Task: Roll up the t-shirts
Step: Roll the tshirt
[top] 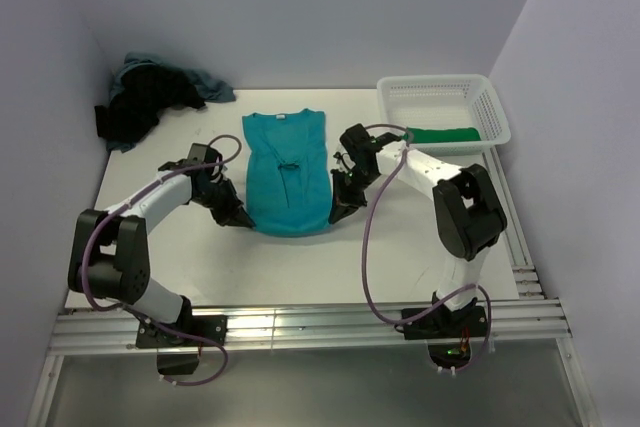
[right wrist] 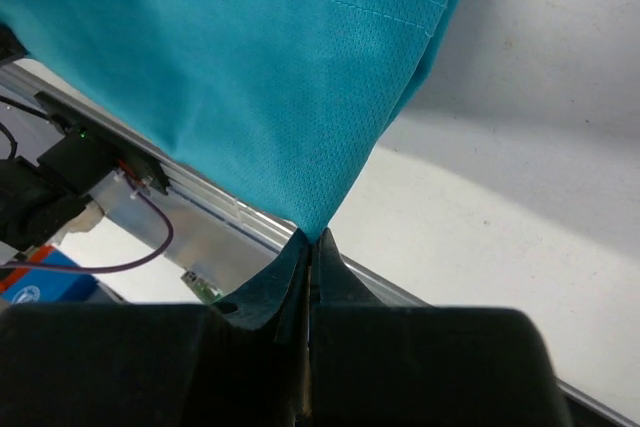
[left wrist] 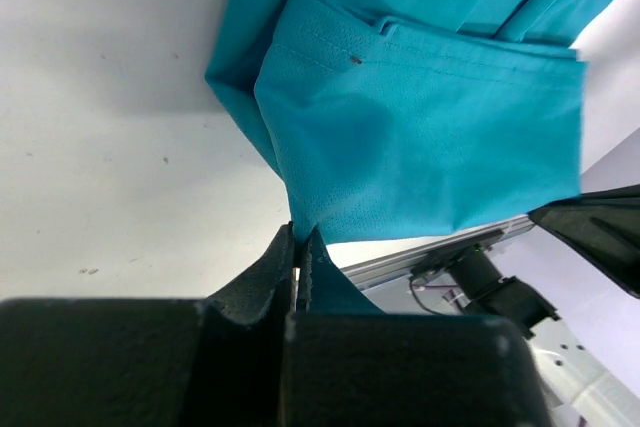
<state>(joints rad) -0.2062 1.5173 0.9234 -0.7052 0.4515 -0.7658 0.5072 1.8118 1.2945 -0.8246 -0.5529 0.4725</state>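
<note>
1. a white table (top: 400, 257) stands between pale lilac walls. a white lattice basket (top: 495, 112) sits at its far right corner and a dark heap of t-shirts (top: 150, 107) at its far left.
2. the teal t-shirt (top: 288, 172) lies mid-table between the two arms, folded to a narrow strip, collar at the far end, a folded edge at the near end. a green t-shirt (top: 442, 134) lies in the basket.
3. left gripper (left wrist: 300, 247): jaws together, clamped on the near-left corner of the folded edge, with a thin layer of cloth pinched at the tips.
4. right gripper (right wrist: 313, 244): jaws together, clamped on the near-right corner of the folded edge in the same way.
5. step in hand, as judged: the first turn of the roll, from the folded edge toward the collar.
6. move both arms together, so that the folded edge stays square to the strip.
7. lift the corners only slightly, carry them forward over the cloth and set them down to form a small, tight first turn.
8. keep light tension between the two corners. slack in the middle is likely to give a loose, cone-shaped roll.
9. avoid dragging the strip across the table, as the side folds could open.
</note>
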